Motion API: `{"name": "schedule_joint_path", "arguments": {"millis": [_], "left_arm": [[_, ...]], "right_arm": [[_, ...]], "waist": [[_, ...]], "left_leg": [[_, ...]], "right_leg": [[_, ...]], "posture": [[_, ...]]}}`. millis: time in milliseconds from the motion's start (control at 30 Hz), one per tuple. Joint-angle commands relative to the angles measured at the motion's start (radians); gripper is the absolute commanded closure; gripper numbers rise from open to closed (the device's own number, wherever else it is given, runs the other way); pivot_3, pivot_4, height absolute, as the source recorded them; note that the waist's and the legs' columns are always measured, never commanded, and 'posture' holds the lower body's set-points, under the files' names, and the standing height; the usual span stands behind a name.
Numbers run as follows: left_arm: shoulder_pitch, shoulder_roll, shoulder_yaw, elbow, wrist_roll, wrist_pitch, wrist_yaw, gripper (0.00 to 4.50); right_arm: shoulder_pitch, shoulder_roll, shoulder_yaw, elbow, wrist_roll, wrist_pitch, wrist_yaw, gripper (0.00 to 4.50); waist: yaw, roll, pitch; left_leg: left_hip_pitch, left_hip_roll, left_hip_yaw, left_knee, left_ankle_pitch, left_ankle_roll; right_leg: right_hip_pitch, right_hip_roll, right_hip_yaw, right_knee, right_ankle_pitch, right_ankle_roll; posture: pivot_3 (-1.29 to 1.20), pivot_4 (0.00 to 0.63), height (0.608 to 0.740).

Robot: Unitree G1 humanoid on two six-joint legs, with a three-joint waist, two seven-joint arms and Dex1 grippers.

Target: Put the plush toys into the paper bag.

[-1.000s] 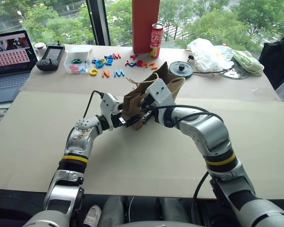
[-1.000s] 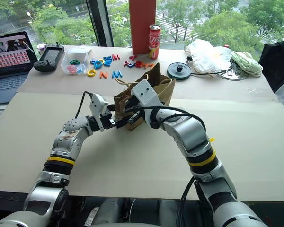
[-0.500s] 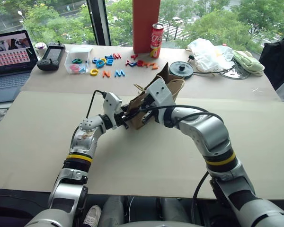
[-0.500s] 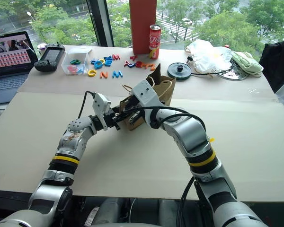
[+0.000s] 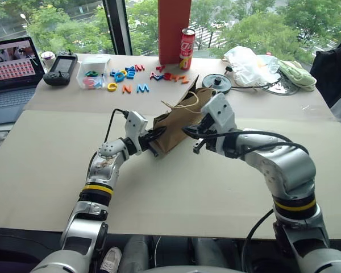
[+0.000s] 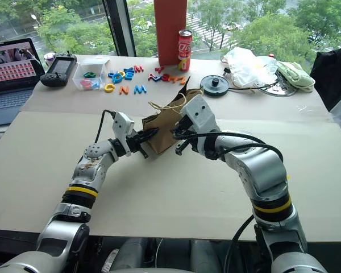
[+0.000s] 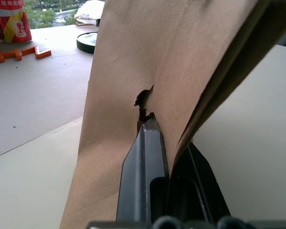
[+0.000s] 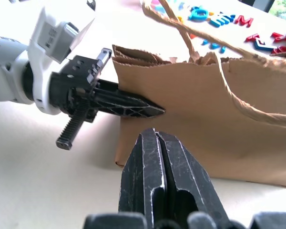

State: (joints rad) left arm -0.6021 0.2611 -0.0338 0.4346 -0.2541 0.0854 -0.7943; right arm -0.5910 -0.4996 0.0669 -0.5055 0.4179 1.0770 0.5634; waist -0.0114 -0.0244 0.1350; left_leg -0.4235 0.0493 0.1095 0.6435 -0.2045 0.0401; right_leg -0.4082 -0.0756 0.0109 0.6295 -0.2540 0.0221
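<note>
Brown bag (image 5: 179,125) on table (image 5: 57,170) centre | our left end effector (image 5: 154,142) now clamps its wall | right end effector (image 5: 196,143) has let go, pulled back, fingers together | toys unseen, handover done

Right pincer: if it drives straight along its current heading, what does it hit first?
Most likely the paper bag: the shut right pincer aims at its side wall, just beneath the left pincer clamped there. Depth is unclear.
</note>
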Motion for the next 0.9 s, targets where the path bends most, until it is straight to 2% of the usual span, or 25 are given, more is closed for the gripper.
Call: {"name": "schedule_joint_path", "arguments": {"millis": [33,167,400,567,767,900], "left_arm": [[-0.028,-0.001,0.013,-0.002,0.003,-0.035,0.0,4.45],[-0.029,-0.004,0.018,-0.001,-0.005,-0.049,-0.008,4.45],[0.008,0.044,0.054,-0.105,-0.068,-0.036,-0.088,4.45],[0.056,0.187,0.1,-0.27,-0.163,0.063,-0.214,4.45],[0.112,0.371,0.112,-0.476,-0.283,0.226,-0.374,4.45],[0.175,0.452,0.1,-0.528,-0.324,0.269,-0.487,4.45]], "right_arm": [[0.016,-0.051,-0.143,0.023,0.065,-0.063,0.073,4.5],[0.014,-0.084,-0.223,0.121,0.108,-0.112,0.125,4.5],[0.05,-0.155,-0.224,0.189,0.099,-0.222,0.21,4.5],[0.072,-0.2,-0.255,0.191,0.123,-0.253,0.266,4.5],[0.076,-0.269,-0.347,0.219,0.238,-0.249,0.377,4.5],[0.091,-0.32,-0.391,0.233,0.307,-0.259,0.469,4.5]], "waist": [[0.0,0.0,0.0],[0.002,0.0,0.0],[-0.002,0.0,0.0],[-0.003,0.0,0.0],[0.004,0.0,0.0],[0.007,0.0,0.0]], "left_leg": [[0.0,0.0,0.0,0.0,0.0,0.0],[0.0,-0.001,0.0,0.0,0.0,0.0],[0.0,0.0,0.0,0.0,0.0,0.0],[0.001,0.001,0.0,0.0,0.0,0.0],[0.001,0.001,0.0,0.0,0.0,0.0],[0.002,0.001,0.0,0.0,0.0,0.0]], "right_leg": [[0.0,0.0,0.0,0.0,0.0,0.0],[0.001,0.0,0.0,-0.001,0.0,0.0],[0.0,0.001,0.0,-0.001,0.0,0.0],[0.0,0.001,0.001,-0.001,0.0,0.0],[0.001,-0.001,0.001,-0.001,0.0,0.0],[0.002,-0.001,0.001,-0.002,0.0,0.0]], "posture": [[0.0,0.15,0.739],[0.0,0.15,0.739],[0.0,0.15,0.739],[0.0,0.15,0.739],[0.0,0.15,0.739],[0.0,0.15,0.739]]}}
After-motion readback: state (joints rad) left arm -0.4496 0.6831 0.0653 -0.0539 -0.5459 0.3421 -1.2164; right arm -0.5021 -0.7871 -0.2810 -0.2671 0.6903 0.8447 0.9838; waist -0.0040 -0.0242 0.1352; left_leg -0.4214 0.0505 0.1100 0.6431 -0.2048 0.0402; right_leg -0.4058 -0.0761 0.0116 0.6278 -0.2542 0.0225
